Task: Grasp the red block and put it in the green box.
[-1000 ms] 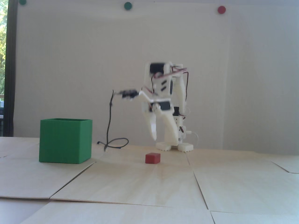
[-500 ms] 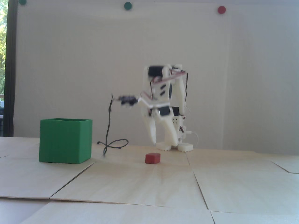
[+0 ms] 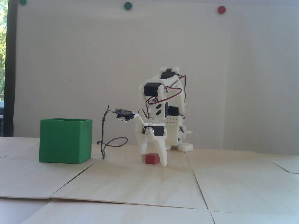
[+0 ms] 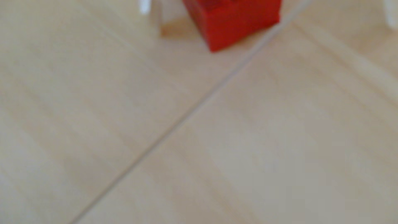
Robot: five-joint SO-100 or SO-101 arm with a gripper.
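Note:
The red block (image 3: pixel 152 158) lies on the pale wooden table, right of the green box (image 3: pixel 65 141) and well apart from it. My gripper (image 3: pixel 153 161) is down at table level and open, one white finger on each side of the block; I cannot tell if either touches it. In the blurred wrist view the red block (image 4: pixel 232 23) sits at the top edge, nearer the left finger than the right, inside my gripper (image 4: pixel 273 17). The box is out of that view.
A black cable (image 3: pixel 104 140) hangs from the wrist camera and loops on the table between box and arm. The arm's white base (image 3: pixel 184 147) stands behind the block. Seams between table panels (image 3: pixel 198 184) run across the surface. Coloured dots are on the wall.
The arm has folded down and forward: the open gripper dropped from above the table to straddle the red block. The cable sank with it. Block and box have not moved.

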